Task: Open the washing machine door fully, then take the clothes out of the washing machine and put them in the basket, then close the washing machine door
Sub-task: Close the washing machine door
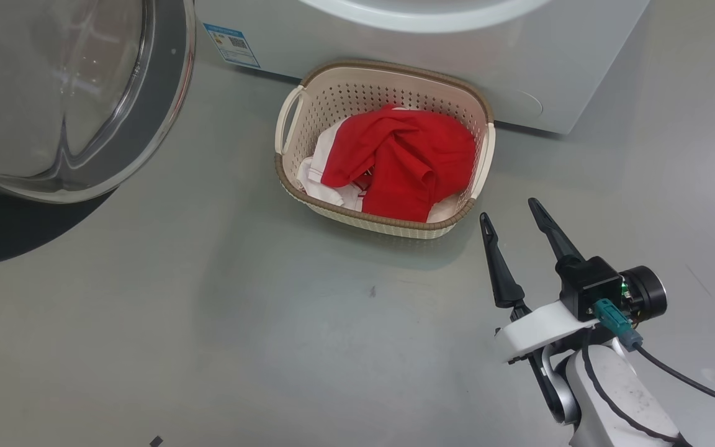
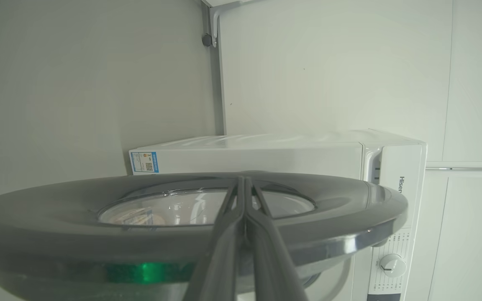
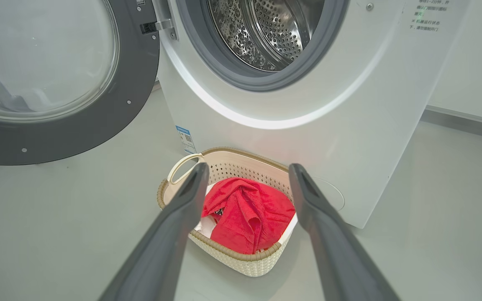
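The washing machine door (image 1: 168, 105) stands swung open at the upper left, glass bowl bulging toward me. My left gripper (image 2: 241, 180) is shut, its fingers pressed together and lying against the door's black rim (image 2: 329, 196). The washing machine (image 3: 349, 104) shows its steel drum (image 3: 266, 33) with no clothes visible inside. The cream basket (image 1: 395, 69) sits on the floor against the machine's front, holding the red clothes (image 1: 407, 161) over white fabric (image 1: 326, 155). My right gripper (image 1: 509, 211) hangs open and empty just right of the basket (image 3: 241, 257), fingers pointing toward it.
Grey floor spreads in front of and to the right of the basket. A blue sticker (image 1: 231, 45) marks the machine's lower front. The control knob (image 2: 392, 264) is on the machine's panel. White wall panels stand behind and beside the machine.
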